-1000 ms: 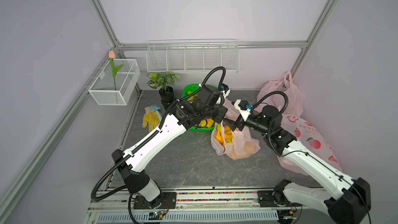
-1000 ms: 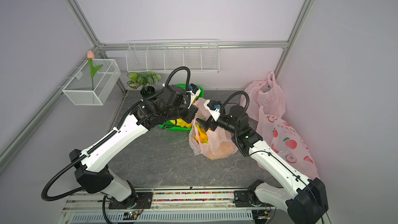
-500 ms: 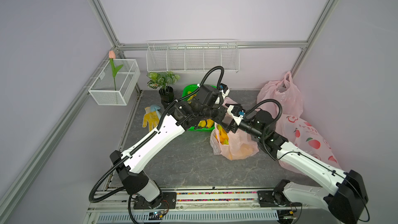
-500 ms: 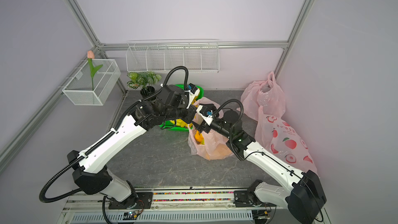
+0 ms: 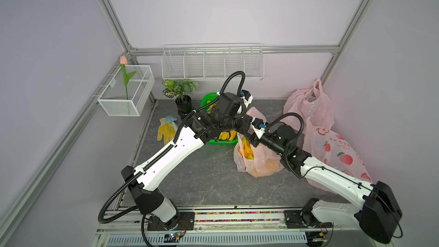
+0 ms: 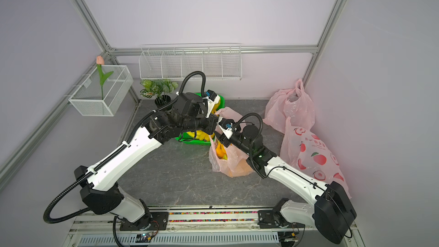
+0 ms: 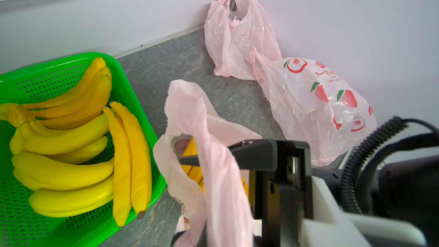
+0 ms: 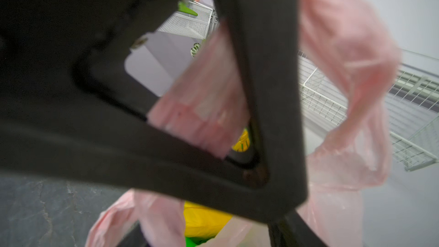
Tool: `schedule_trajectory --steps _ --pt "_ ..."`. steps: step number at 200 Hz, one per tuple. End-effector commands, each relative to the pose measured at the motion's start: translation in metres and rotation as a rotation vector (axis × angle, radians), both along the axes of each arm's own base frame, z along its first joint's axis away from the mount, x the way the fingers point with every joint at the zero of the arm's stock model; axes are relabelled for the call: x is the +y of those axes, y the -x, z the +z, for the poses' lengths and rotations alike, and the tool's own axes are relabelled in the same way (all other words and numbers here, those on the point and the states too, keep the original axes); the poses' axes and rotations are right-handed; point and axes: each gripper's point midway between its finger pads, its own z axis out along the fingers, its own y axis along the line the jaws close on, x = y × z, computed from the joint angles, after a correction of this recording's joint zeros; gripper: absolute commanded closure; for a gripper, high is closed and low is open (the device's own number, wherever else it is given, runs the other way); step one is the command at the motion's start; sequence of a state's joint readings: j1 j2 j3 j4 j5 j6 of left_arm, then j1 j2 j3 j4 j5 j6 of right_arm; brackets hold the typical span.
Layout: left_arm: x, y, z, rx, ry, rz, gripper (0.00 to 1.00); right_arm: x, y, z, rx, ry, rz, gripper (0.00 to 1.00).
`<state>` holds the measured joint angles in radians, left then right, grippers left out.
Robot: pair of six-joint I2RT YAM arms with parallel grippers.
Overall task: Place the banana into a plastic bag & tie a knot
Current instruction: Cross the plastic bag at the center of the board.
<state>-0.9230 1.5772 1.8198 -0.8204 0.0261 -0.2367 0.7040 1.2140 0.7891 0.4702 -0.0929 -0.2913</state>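
The pink plastic bag (image 5: 259, 162) (image 6: 234, 165) stands mid-table with a yellow banana (image 5: 247, 153) (image 6: 221, 152) inside. My left gripper (image 5: 247, 127) (image 7: 213, 241) is shut on one bag handle (image 7: 213, 162) and holds it up over the bag's mouth. My right gripper (image 5: 249, 136) (image 6: 219, 139) sits right against it at the mouth. Its jaws stand apart, with a strip of pink handle (image 8: 154, 217) between them. The left gripper's black body fills most of the right wrist view. More bananas (image 7: 71, 139) lie in the green basket (image 7: 133, 96).
Two more bags stand in the back right corner, a plain pink one (image 5: 308, 108) and a peach-printed one (image 5: 337, 153). A potted plant (image 5: 181, 91) and a yellow glove (image 5: 166, 130) sit back left. On the walls hang a wire basket (image 5: 126, 91) and a wire shelf (image 5: 211, 62).
My right arm has reached left to the bag's mouth, close against the left gripper, and its jaws have narrowed. The left gripper has kept its hold on the handle.
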Motion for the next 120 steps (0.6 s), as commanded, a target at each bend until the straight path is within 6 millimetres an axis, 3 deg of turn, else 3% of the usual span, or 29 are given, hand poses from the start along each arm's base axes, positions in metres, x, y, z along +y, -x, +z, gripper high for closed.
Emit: schedule_trajectory --steps 1,21,46,76,120 --pt "0.006 0.004 -0.004 0.023 -0.004 0.022 1.0 -0.008 -0.001 0.017 -0.043 -0.036 -0.046 0.65" --pt "0.01 0.005 -0.012 0.033 -0.026 0.028 1.0 -0.016 0.002 0.025 -0.068 -0.057 -0.065 0.93" --pt "0.015 0.005 -0.022 0.046 -0.052 0.038 1.0 -0.019 0.008 0.03 -0.089 -0.063 -0.06 0.93" --pt "0.035 -0.002 -0.032 0.085 -0.073 0.076 1.0 -0.027 0.014 0.032 -0.116 -0.046 -0.071 0.93" --pt "0.037 0.022 -0.052 0.114 -0.157 -0.048 1.0 -0.035 0.015 0.029 -0.136 -0.024 -0.101 0.94"
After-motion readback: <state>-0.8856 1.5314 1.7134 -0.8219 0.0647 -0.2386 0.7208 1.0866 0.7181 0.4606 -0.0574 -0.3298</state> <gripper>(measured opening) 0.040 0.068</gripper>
